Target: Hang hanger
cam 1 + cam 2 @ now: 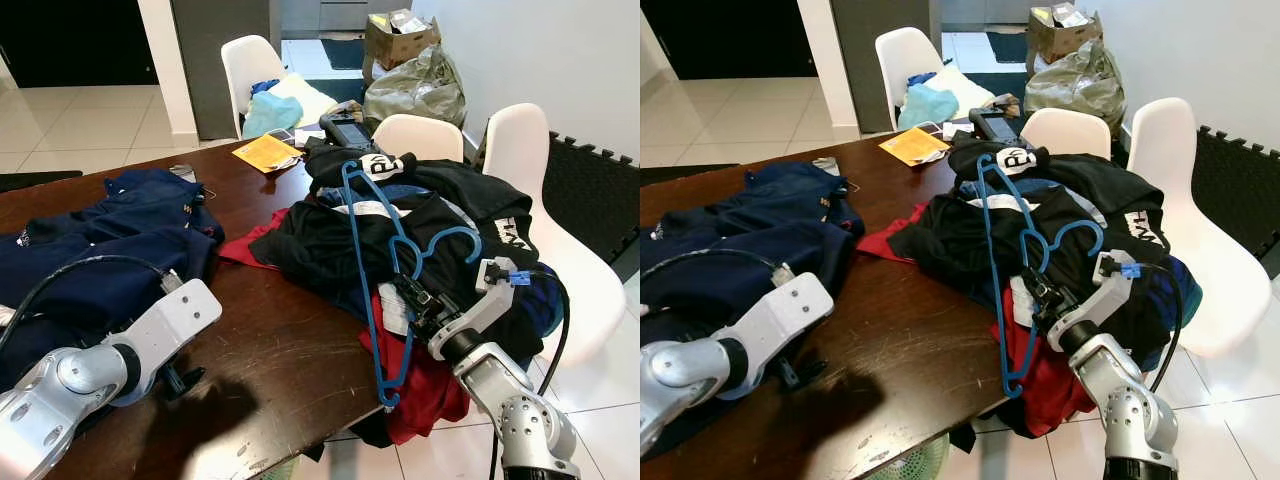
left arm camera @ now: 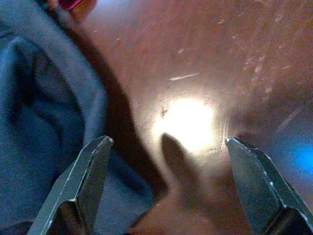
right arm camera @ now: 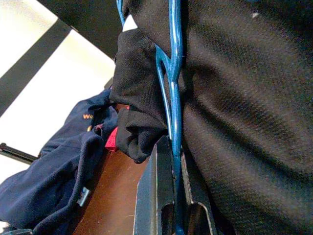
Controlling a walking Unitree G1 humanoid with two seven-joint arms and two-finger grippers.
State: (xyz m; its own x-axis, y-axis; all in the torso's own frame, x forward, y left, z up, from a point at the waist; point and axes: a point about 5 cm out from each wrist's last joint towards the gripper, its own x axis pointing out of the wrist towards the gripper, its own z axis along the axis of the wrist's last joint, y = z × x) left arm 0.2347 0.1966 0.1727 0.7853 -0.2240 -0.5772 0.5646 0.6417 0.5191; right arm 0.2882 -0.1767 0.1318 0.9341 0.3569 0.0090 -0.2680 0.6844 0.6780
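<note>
Blue hanger [image 1: 375, 270] atop clothes pile [image 1: 420, 230], long axis 12-to-6, hook toward 3; right gripper [image 1: 412, 296] pinching it; left gripper [image 2: 166, 181] spread over table [image 1: 280, 350].

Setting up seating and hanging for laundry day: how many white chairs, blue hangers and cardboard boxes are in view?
White chairs: 3
Blue hangers: 1, held in the right tool
Cardboard boxes: 1
Total: 5
</note>
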